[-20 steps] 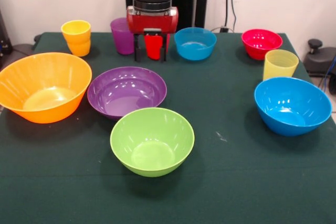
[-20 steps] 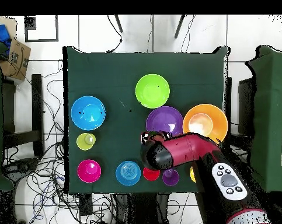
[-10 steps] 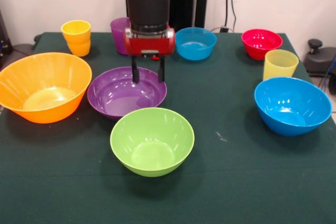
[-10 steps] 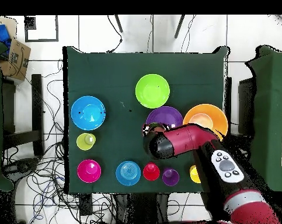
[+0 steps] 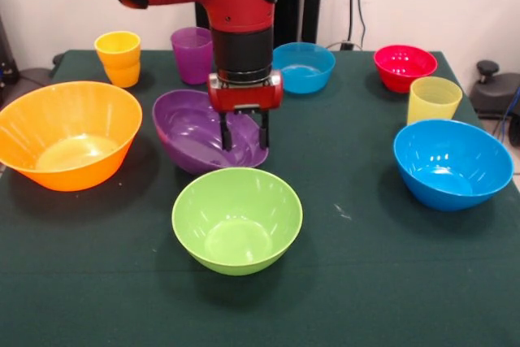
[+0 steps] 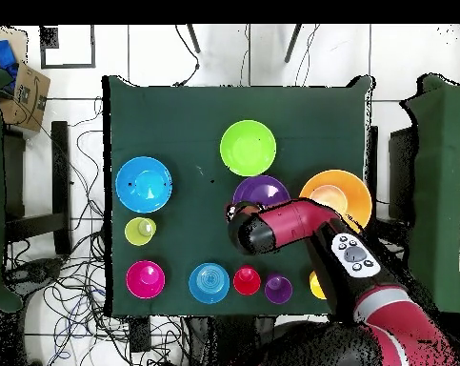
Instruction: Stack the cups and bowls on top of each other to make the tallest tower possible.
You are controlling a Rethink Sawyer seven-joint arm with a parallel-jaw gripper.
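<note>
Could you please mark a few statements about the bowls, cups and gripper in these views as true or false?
1. The purple bowl is tilted, with the gripper at its rim. True.
2. The green bowl sits inside the orange bowl. False: both stand apart on the table.
3. The pale yellow cup stands beside the large blue bowl. True.
4. The red cup is in the gripper. False: it stands on the table.

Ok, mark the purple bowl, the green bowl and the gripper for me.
purple bowl (image 5: 191, 132), front view, on its tilted inner wall.
green bowl (image 5: 236, 221), front view, on its inside bottom.
gripper (image 5: 243, 137), front view, midway between its fingertips at the purple bowl's rim.
</note>
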